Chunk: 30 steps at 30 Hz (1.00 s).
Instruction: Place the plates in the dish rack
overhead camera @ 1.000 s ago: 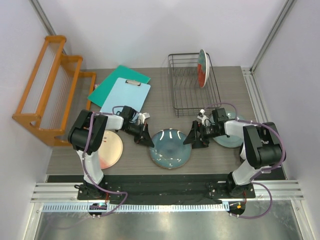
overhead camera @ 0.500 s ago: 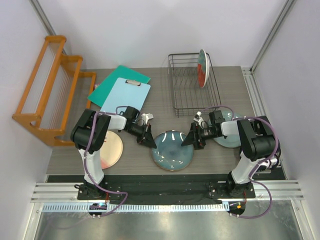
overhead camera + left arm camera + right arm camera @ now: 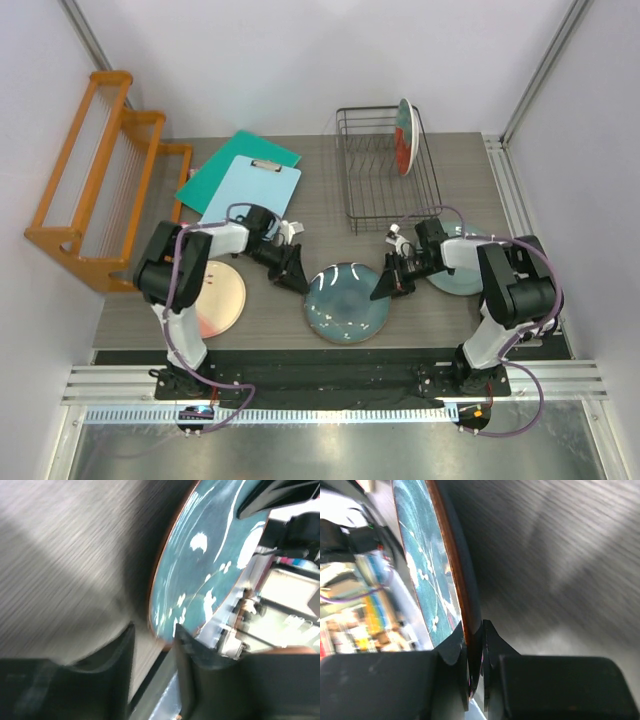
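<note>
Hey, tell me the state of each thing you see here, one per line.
Teal plate: right rim pinched by right gripper.
Right gripper: shut on the teal plate.
Left gripper: open at the teal plate's left rim.
Floral plate: upright in dish rack.
Dish rack: one plate loaded.
Pink plate: flat on table.
Grey-green plate: flat on table, partly under right arm.
</note>
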Each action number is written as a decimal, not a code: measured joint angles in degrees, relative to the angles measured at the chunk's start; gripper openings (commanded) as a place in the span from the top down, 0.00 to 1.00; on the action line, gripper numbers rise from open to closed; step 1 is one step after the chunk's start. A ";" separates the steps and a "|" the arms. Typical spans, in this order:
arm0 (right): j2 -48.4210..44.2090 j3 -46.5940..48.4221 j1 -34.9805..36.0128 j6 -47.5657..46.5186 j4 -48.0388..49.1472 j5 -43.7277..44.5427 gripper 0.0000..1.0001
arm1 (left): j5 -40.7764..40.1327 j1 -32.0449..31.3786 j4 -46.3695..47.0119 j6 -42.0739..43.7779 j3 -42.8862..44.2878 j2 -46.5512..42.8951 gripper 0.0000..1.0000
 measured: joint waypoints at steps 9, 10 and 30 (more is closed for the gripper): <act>-8.26 20.20 -0.07 -11.67 -25.68 5.68 0.99 | -13.84 12.94 -17.22 14.10 15.50 -19.80 0.44; -8.44 24.83 -0.07 -12.81 -28.89 5.73 0.99 | -15.96 12.94 -17.88 14.95 17.49 -21.81 0.44; 9.90 80.32 1.88 3.67 -22.27 49.70 0.99 | -39.87 12.24 -15.74 7.54 20.74 -22.97 0.43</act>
